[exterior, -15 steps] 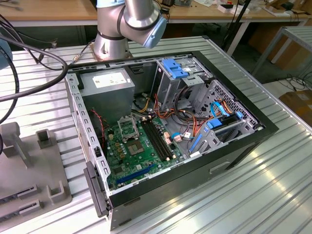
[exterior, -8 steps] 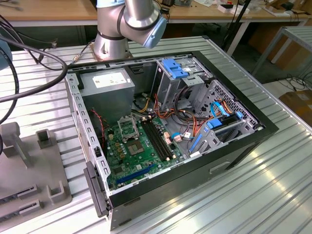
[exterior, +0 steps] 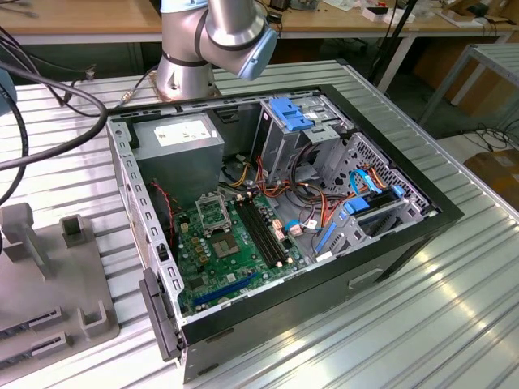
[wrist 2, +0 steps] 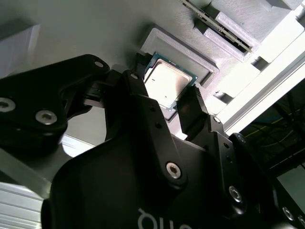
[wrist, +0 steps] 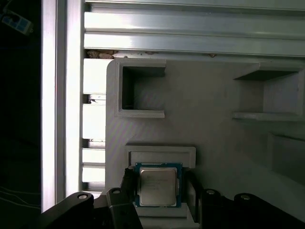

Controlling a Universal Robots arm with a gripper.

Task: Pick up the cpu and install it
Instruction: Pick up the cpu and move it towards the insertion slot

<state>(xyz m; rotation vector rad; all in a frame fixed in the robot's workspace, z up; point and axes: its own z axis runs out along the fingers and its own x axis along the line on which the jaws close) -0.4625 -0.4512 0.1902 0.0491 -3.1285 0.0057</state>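
Gripper [wrist: 158,188]: we see our fingers [wrist 2: 193,112] spread open, one either side of the cpu, not yet pinching it.
Cpu [wrist 2: 164,83]: silvery square lying flat in its shallow nest on the grey fixture tray [wrist: 214,100], between the fingers in both wrist views.
Socket [exterior: 212,213]: metal-framed square on the green board [exterior: 235,259] in the open computer case [exterior: 405,235], around nine o'clock of the memory slots, well apart from the tray.
Technique: we judge the jaws should stay centred, close evenly on opposite edges, and lift level.
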